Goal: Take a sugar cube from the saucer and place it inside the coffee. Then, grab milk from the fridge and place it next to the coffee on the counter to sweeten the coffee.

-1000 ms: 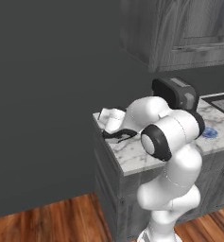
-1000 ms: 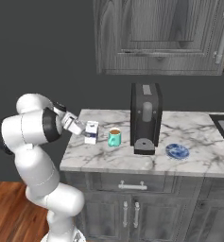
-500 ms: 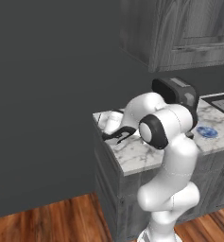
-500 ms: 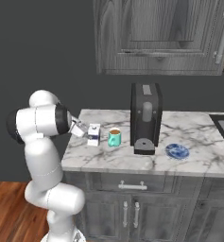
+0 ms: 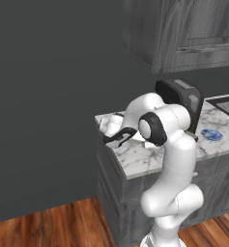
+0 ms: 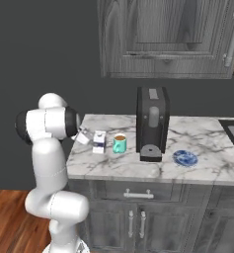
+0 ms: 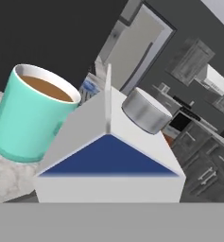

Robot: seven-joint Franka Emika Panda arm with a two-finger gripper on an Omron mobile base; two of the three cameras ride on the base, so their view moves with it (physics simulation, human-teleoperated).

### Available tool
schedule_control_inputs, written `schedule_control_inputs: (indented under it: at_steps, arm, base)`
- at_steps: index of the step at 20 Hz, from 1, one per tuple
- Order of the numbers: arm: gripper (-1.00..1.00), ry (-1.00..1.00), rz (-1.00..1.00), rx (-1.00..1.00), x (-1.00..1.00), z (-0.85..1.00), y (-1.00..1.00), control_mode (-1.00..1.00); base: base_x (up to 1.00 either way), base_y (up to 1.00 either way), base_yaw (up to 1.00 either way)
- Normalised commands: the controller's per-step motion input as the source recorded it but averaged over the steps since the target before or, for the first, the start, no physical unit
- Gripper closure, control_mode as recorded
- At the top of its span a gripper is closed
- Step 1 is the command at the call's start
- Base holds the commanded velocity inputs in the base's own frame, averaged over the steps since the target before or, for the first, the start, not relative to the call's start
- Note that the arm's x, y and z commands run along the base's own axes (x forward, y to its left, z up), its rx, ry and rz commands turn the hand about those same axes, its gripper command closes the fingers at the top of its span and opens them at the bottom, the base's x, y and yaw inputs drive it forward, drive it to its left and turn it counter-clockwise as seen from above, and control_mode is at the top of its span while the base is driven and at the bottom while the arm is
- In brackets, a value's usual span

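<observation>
the milk (image 6: 98,142) is held over the marble surface (image 6: 197,143), just beside the coffee (image 6: 119,144). the gripper (image 6: 83,137) seems closed on it, though partly hidden. likely light, stiff and smooth-sided; best pinched across its flat walls.

I find no legible text, brand, number or sign. The milk (image 7: 108,156) carries a plain blue panel without lettering; its blue print in my right base view (image 6: 98,142) is too small to read.
</observation>
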Motion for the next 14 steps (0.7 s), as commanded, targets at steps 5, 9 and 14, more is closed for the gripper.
schedule_control_inputs:
  at_steps: [5,9,14]
  arm:
    - [-1.00,0.00,-0.04,0.00,0.32,0.00,0.00,-1.00]
    - [-1.00,0.00,0.00,0.00,0.01,0.00,0.00,-1.00]
    - [-1.00,0.00,-0.01,0.00,-0.01,0.00,0.00,-1.00]
  base:
    - [0.00,0.00,0.00]
    - [0.00,0.00,0.00]
    - [0.00,0.00,0.00]
